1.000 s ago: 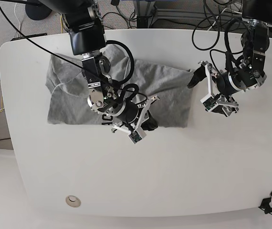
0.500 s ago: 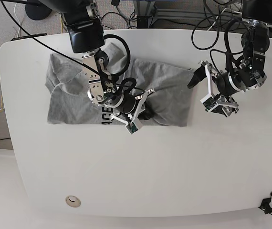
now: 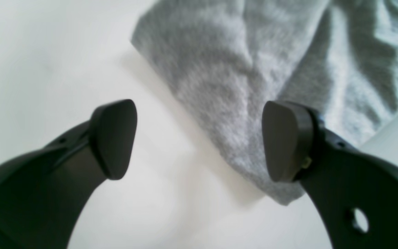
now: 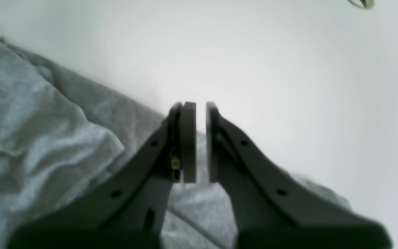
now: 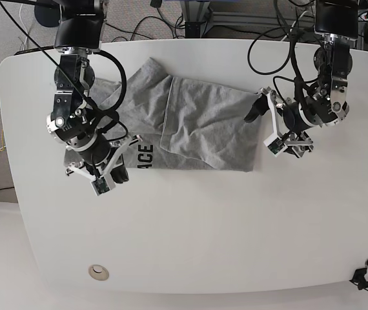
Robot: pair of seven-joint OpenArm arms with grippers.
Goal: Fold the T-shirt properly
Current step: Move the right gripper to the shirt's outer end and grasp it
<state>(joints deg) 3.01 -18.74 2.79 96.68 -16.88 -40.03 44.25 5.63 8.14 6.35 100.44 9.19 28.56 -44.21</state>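
Base view: heather-grey cotton T-shirt (image 5: 190, 129) is lying half-folded on white desk (image 5: 235, 226); right pincer (image 5: 110, 174) nearly closed, empty; left pincer (image 3: 199, 141) gaping beside the corner, should be pinching it squarely.

Right pincer (image 5: 121, 175) now off the newly folded-over T-shirt (image 5: 197, 132).

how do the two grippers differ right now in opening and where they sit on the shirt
The left gripper has its jaws spread wide; the right gripper has its pads nearly together, with only a thin gap and no cloth in it.
The left gripper hovers at the T-shirt corner, one fingertip over the fabric, the other over bare table. The right gripper sits at the opposite end, near the lettering.
Neither one holds the T-shirt.
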